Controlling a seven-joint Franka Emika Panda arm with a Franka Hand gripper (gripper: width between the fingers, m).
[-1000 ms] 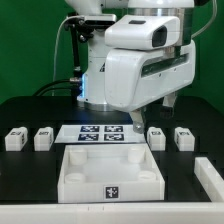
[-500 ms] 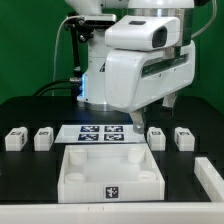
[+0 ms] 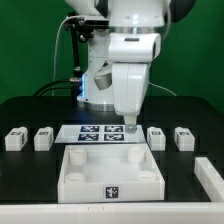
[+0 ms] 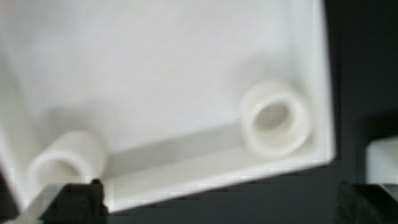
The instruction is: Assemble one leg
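Note:
Four small white legs stand in a row on the black table: two at the exterior view's left (image 3: 15,139) (image 3: 44,138) and two at the right (image 3: 156,137) (image 3: 184,137). My gripper (image 3: 130,128) hangs over the back right corner of the large white tray-like piece (image 3: 75,168), left of the nearest right-hand leg and touching nothing. In the wrist view the gripper (image 4: 222,205) is open and empty, with one dark fingertip (image 4: 71,200) at each side. Below it are the tray's floor and two round sockets (image 4: 272,117) (image 4: 66,160).
The marker board (image 3: 95,134) lies behind the tray, between the two pairs of legs. Another white piece (image 3: 211,178) sits at the front right edge. The arm's base and cables stand at the back. A white edge (image 4: 384,160) shows beside the tray in the wrist view.
The wrist has turned, so the wide white hand now looks narrow. The gripper has shifted toward the exterior view's left and a little lower, over the tray's back right corner.

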